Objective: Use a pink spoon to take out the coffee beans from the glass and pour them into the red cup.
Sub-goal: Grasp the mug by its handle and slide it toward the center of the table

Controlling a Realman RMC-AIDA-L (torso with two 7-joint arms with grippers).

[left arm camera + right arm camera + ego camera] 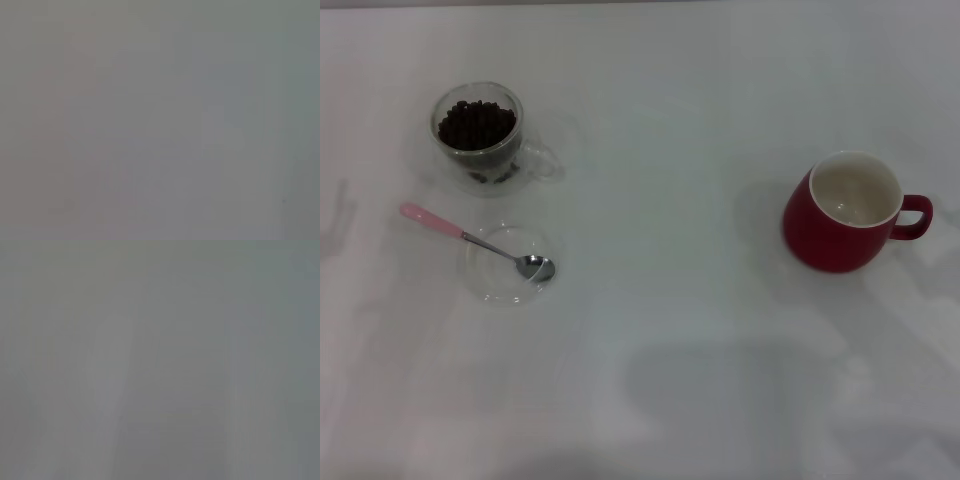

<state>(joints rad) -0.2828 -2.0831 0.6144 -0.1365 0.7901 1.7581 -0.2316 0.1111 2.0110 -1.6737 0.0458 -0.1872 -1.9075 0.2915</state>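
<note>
Neither gripper in view, left open, right part open; slim metal pink-handled pink spoon (480,243) lies bowl in flat clear round dish (492,281), handle angled left, nearer left arm, beside glass (480,135)

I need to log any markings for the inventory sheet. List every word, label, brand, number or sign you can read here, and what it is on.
None: no readable text shows in any view.
The red cup, the glass of coffee beans, the pink spoon, the clear dish and the white table carry no visible print.
Both wrist views show only blank grey.
</note>
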